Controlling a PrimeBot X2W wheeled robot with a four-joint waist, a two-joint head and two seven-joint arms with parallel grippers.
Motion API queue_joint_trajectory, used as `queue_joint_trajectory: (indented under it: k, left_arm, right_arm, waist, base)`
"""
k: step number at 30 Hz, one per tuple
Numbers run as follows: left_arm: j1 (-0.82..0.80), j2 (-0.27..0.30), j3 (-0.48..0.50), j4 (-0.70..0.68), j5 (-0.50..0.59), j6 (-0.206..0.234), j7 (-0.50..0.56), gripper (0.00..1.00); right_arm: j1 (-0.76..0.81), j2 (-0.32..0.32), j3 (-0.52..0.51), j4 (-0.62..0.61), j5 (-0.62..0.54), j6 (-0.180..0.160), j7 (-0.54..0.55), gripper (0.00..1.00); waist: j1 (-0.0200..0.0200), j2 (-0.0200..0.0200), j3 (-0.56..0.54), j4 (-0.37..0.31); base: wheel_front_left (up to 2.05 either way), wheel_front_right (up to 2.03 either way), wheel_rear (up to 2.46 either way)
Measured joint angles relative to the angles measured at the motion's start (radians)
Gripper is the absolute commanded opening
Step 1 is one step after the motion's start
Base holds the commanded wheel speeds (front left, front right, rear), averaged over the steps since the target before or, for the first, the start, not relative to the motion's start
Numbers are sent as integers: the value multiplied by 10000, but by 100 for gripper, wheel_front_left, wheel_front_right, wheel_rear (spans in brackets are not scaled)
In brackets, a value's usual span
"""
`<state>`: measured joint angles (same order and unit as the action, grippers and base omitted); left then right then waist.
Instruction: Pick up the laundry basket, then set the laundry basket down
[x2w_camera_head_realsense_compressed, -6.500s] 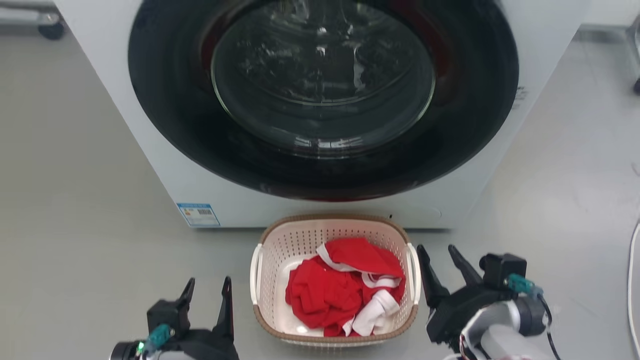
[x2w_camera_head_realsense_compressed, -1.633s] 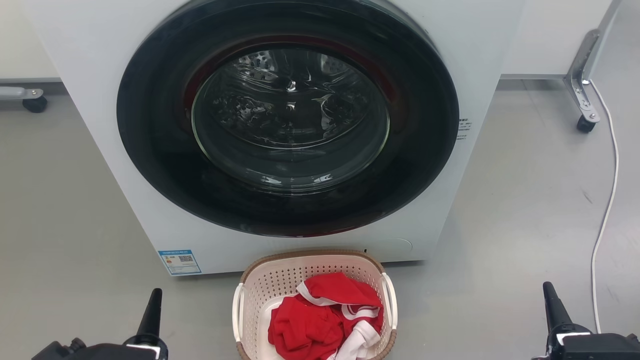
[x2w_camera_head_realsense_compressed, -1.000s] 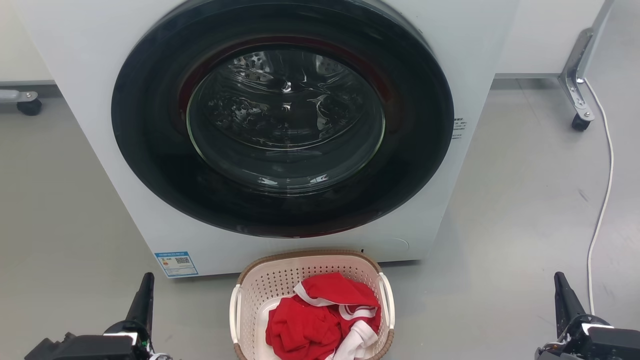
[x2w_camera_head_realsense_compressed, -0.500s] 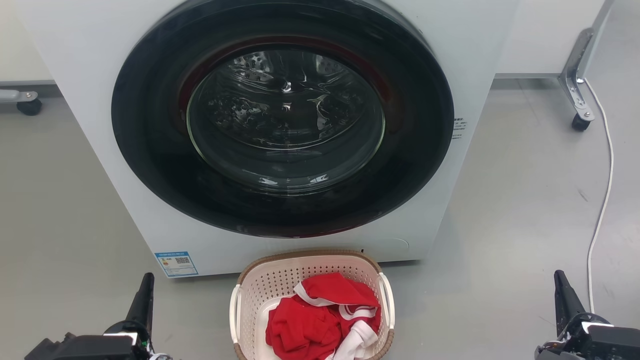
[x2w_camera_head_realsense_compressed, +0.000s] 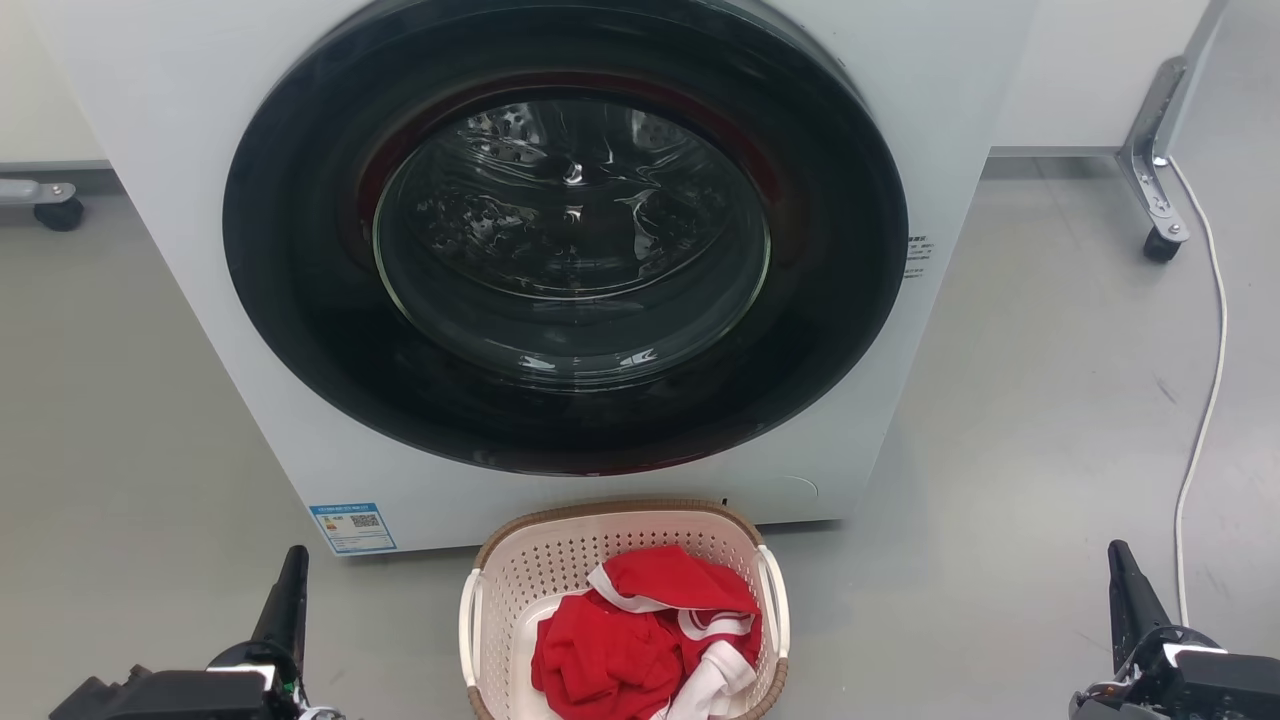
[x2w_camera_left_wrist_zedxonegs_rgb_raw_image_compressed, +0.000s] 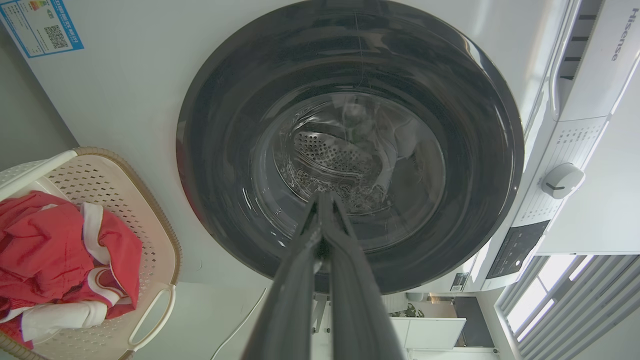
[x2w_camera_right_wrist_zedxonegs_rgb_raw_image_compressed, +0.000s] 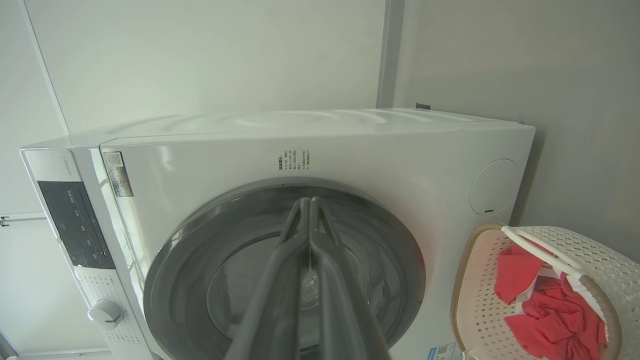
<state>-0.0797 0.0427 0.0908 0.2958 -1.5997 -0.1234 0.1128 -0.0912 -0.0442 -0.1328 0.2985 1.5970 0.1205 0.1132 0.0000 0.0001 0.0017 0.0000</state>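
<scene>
The laundry basket (x2w_camera_head_realsense_compressed: 530, 585) is cream-white and perforated, with a brown woven rim and white side handles. It stands on the grey floor just in front of the washing machine, and red-and-white clothes (x2w_camera_head_realsense_compressed: 640, 650) lie in it. The basket also appears in the left wrist view (x2w_camera_left_wrist_zedxonegs_rgb_raw_image_compressed: 150, 240) and the right wrist view (x2w_camera_right_wrist_zedxonegs_rgb_raw_image_compressed: 475, 295). My left gripper (x2w_camera_head_realsense_compressed: 290, 590) is shut and empty, well left of the basket. My right gripper (x2w_camera_head_realsense_compressed: 1122, 590) is shut and empty, far to the basket's right. In each wrist view the two fingertips (x2w_camera_left_wrist_zedxonegs_rgb_raw_image_compressed: 322, 200) (x2w_camera_right_wrist_zedxonegs_rgb_raw_image_compressed: 307, 202) meet.
A white front-loading washing machine (x2w_camera_head_realsense_compressed: 180, 150) with a round dark door (x2w_camera_head_realsense_compressed: 565, 235) stands right behind the basket. A white cable (x2w_camera_head_realsense_compressed: 1210, 380) runs along the floor at right, near a castor leg (x2w_camera_head_realsense_compressed: 1160, 245). Another castor (x2w_camera_head_realsense_compressed: 60, 210) sits at far left.
Over the longer span both grippers drew away from the basket's handles and shut, and the head view rose. In the last second nothing has visibly moved.
</scene>
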Motion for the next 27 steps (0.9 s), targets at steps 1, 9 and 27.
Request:
queue_joint_trajectory:
  k: [1,9,27]
  left_arm:
    - [0,0,0,0,0,0,0,0]
    - [0,0,0,0,-10,0,0,0]
    - [0,0,0,0,-12,0,0,0]
  right_arm:
    - [0,0,0,0,0,0,0,0]
    - [0,0,0,0,0,0,0,0]
    - [0,0,0,2,0,0,0,0]
  waist:
    - [0,0,0,0]
    - [0,0,0,0]
    - [0,0,0,0]
  base:
    - [0,0,0]
    - [0,0,0]
    - [0,0,0]
